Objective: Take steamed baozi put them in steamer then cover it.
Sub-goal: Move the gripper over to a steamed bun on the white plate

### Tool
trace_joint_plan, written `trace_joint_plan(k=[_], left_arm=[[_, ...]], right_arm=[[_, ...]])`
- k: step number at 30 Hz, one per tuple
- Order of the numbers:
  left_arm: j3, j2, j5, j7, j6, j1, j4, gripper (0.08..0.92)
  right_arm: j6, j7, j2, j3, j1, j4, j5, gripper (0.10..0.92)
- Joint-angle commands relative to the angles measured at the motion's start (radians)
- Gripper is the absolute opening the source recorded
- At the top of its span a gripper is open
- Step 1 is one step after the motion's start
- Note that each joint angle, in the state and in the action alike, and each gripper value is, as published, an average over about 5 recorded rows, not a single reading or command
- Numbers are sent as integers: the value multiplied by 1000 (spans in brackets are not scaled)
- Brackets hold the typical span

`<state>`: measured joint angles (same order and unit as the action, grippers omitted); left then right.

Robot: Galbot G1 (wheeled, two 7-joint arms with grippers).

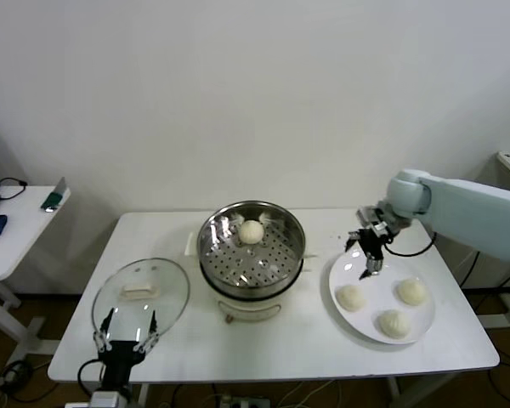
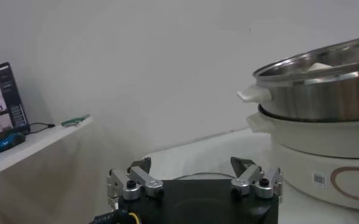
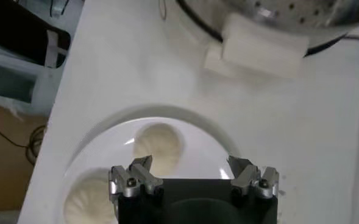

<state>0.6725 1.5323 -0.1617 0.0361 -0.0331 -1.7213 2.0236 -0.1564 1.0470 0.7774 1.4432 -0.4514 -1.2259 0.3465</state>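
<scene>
One steamed baozi (image 1: 252,231) already sits on the perforated tray of the steamer (image 1: 252,248), toward twelve o'clock inside the pot, so by my reading the task is about a quarter of the way through its loading. Three more baozi wait on the white plate (image 1: 379,296), which lies at three o'clock from the steamer, near it on the white table (image 1: 280,348): one at nine o'clock on the plate (image 1: 350,297), one at about two o'clock (image 1: 412,291) and one at six o'clock (image 1: 393,323). The right gripper (image 1: 367,257) hangs over the plate's eleven o'clock rim, between the steamer and the buns, with its jaws spread wide and nothing between them; the right wrist view looks down past the fingertips (image 3: 135,178) at the plate (image 3: 185,131) with a bun (image 3: 158,144) just beyond them, clear of any contact. I judge it is poised to fetch the second bun. The glass cover (image 1: 141,297) lies flat on the table at about eight o'clock from the steamer, apart from it, its cream handle (image 1: 139,291) facing up. The left gripper (image 1: 127,333) waits at the cover's six o'clock edge, jaws also apart and empty; in the left wrist view its fingertips (image 2: 255,178) frame the rim of the cover (image 2: 194,176), with the steamer (image 2: 325,97) rising beyond. Left to do: three buns into the pot, then the cover on top.
</scene>
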Motion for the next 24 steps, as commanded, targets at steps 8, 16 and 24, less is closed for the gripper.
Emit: trace_joint_plan(k=[8, 16, 24], left_arm=[[6, -2, -2, -3, 1, 2, -8, 823], [0, -1, -7, -3, 1, 8, -17, 823], [-2, -1, -9, -3, 0, 8, -16, 823]], right_arm=[[-51, 6, 24, -118, 224, 86, -66, 823], [-38, 5, 60, -155, 248, 139, -82, 823], [-22, 7, 72, -179, 250, 169, -97, 823]])
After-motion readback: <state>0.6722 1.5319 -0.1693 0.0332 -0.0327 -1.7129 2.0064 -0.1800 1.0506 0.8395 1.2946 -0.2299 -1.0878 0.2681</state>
